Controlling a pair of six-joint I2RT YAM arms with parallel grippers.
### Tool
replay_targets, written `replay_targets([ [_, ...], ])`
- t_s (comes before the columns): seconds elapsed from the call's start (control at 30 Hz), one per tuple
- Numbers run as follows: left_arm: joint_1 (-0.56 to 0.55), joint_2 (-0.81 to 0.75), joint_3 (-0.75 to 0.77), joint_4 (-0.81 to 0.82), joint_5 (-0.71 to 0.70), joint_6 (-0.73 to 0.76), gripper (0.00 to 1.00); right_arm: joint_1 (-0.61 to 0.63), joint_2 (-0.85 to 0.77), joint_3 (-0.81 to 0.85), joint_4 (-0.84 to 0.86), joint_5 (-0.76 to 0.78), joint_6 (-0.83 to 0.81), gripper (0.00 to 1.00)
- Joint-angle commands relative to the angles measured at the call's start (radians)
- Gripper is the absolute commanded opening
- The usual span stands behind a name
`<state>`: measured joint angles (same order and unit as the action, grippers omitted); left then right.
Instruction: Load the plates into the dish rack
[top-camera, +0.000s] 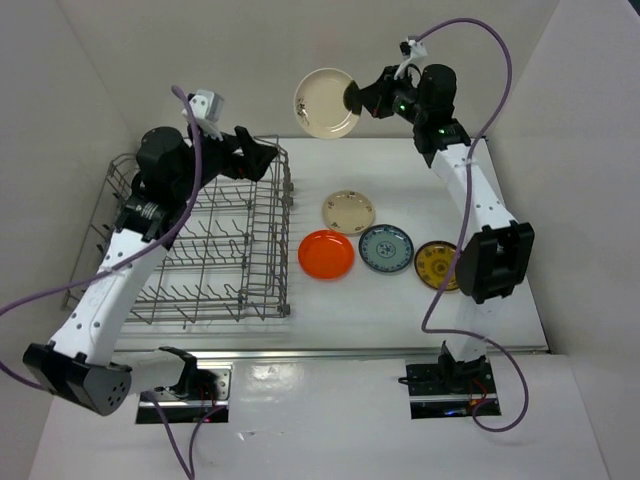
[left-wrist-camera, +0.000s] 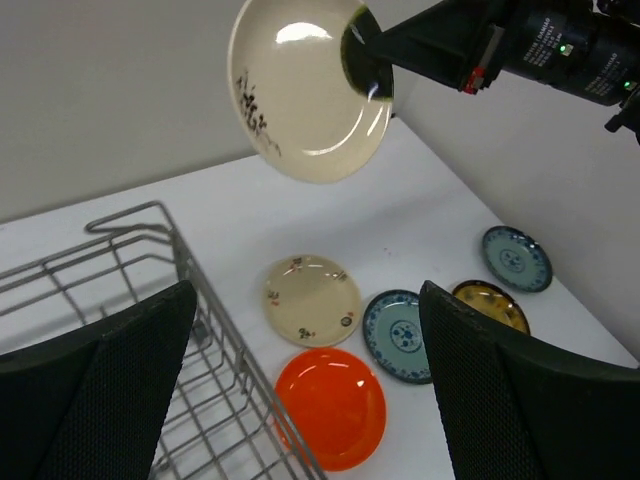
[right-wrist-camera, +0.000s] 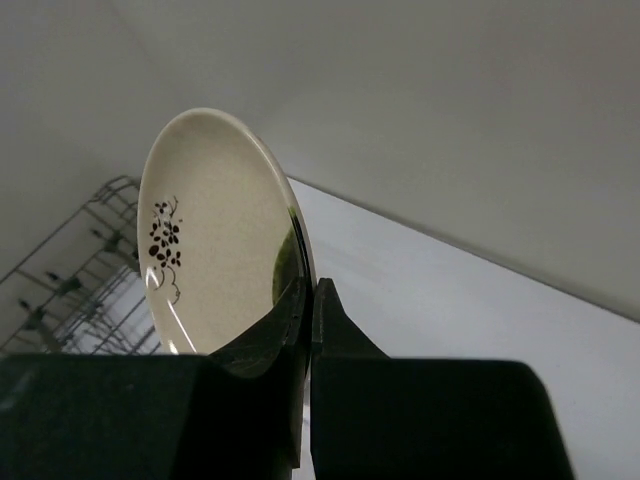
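The dish rack (top-camera: 288, 205) sits left on the surface (top-camera: 400, 315); five plates (top-camera: 326, 254) lie beside it; the right gripper (top-camera: 355, 97) is clamped on the rim of a cream plate (top-camera: 322, 103), aloft; the left gripper (top-camera: 262, 158) gapes over the rack's far edge; that thin edge-hold may slip.

Wire dish rack (top-camera: 200, 240) walling off table's (top-camera: 330, 310) left, five plates (top-camera: 385, 247) flat beside it, open strip along near edge, cream plate (top-camera: 325, 103) aloft at back.
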<state>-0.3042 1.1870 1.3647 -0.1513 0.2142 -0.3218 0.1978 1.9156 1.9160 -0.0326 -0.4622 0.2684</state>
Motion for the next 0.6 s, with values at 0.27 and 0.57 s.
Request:
replay_targets([
  [0.27, 0.045, 0.186, 0.128, 0.151, 0.206, -0.060, 0.96, 0.063, -0.265, -0.222, 0.115, -0.302, -0.009, 0.00],
  [0.57, 0.063, 0.229, 0.128, 0.151, 0.338, -0.091, 0.81, 0.095, -0.300, -0.247, 0.146, -0.394, -0.009, 0.00],
])
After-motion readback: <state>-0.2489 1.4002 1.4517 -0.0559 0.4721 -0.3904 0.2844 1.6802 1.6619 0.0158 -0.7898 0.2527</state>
